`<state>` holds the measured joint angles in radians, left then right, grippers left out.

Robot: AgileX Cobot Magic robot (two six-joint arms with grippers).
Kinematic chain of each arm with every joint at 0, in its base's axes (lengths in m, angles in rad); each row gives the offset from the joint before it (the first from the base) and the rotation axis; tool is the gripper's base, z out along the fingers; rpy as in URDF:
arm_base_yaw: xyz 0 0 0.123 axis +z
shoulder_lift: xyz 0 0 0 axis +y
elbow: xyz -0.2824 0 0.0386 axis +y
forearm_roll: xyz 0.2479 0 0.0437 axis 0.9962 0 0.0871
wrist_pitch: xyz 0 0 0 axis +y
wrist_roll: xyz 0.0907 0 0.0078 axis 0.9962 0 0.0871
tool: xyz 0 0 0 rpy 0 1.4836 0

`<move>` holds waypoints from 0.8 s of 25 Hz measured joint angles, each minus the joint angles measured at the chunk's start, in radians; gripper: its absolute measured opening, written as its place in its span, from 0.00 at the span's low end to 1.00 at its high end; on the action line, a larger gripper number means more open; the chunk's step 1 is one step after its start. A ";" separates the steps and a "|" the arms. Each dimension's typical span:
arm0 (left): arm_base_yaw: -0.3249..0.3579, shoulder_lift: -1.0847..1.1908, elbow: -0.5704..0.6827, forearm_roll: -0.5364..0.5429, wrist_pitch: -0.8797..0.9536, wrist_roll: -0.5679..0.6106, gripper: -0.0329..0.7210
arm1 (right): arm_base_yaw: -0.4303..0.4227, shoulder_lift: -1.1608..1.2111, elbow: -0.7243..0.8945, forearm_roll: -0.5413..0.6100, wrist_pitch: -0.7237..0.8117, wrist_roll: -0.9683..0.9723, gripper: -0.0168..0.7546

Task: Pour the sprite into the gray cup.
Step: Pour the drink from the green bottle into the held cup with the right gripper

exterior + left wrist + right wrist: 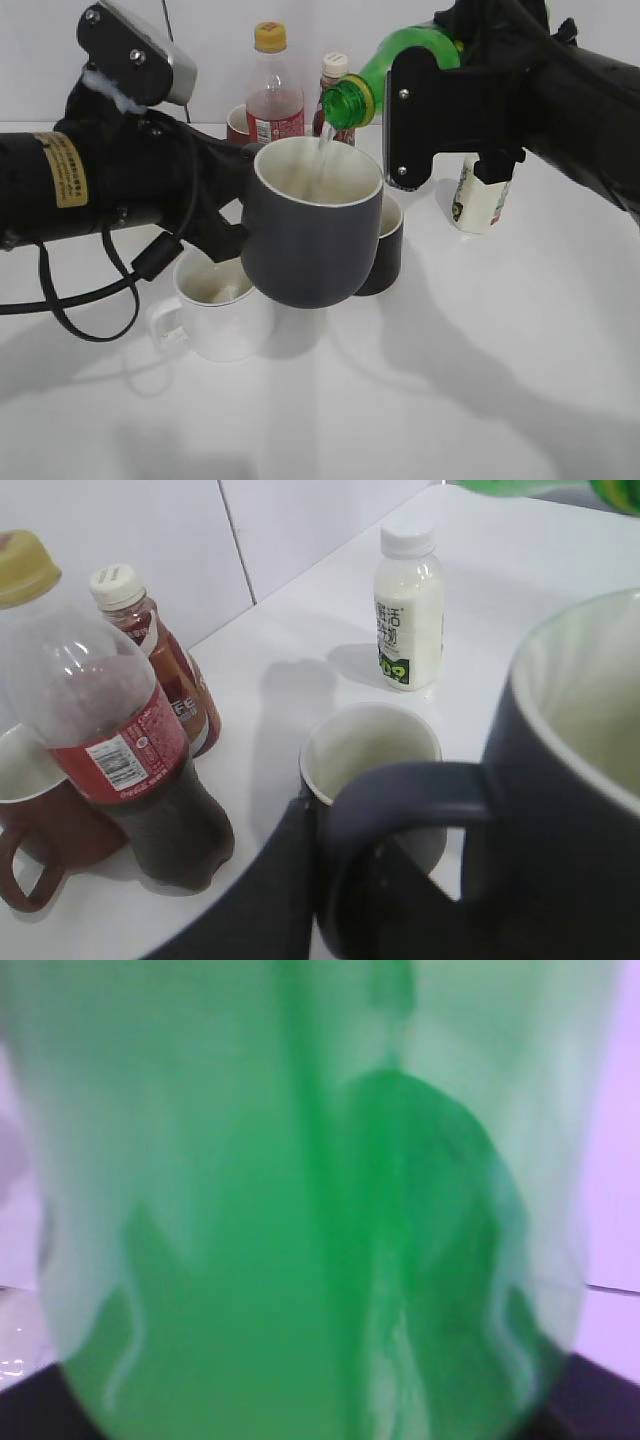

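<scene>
The right claw (440, 95) pinches the tilted sprite bottle (395, 65), pouring a thin stream into the gray cup (312, 225), which the left claw (235, 200) pinches by its handle above the worktop (450, 380).

Exterior view: from chest height, slanting down across the white counter (500, 380). Left wrist view: close behind the dark charcoal-gray matte mug (570, 810), facing the back wall; shares it with the exterior. Right wrist view: pressed against the translucent green plastic soda bottle (320, 1210), blurred.

Translucent green sprite (400, 62); charcoal gray cup (310, 240), off-white inside.
</scene>
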<state>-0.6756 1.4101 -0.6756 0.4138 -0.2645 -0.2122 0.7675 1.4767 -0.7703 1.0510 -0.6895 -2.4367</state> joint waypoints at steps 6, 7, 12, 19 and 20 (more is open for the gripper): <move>0.000 0.000 0.000 0.000 0.000 0.000 0.12 | 0.000 0.000 0.000 -0.002 -0.001 -0.001 0.58; 0.000 0.000 0.000 0.000 0.000 0.000 0.12 | 0.000 0.000 0.000 -0.002 -0.001 -0.001 0.58; 0.000 0.000 0.000 0.000 0.000 0.000 0.12 | 0.000 0.000 0.000 -0.002 -0.003 -0.001 0.58; 0.000 0.000 0.000 0.000 0.000 0.000 0.12 | 0.000 0.000 0.000 0.013 0.007 0.015 0.58; 0.000 0.000 0.000 0.000 0.000 0.000 0.12 | 0.000 0.000 0.000 0.032 0.023 0.017 0.58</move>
<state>-0.6756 1.4101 -0.6756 0.4138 -0.2648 -0.2122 0.7675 1.4767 -0.7703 1.0830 -0.6667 -2.4198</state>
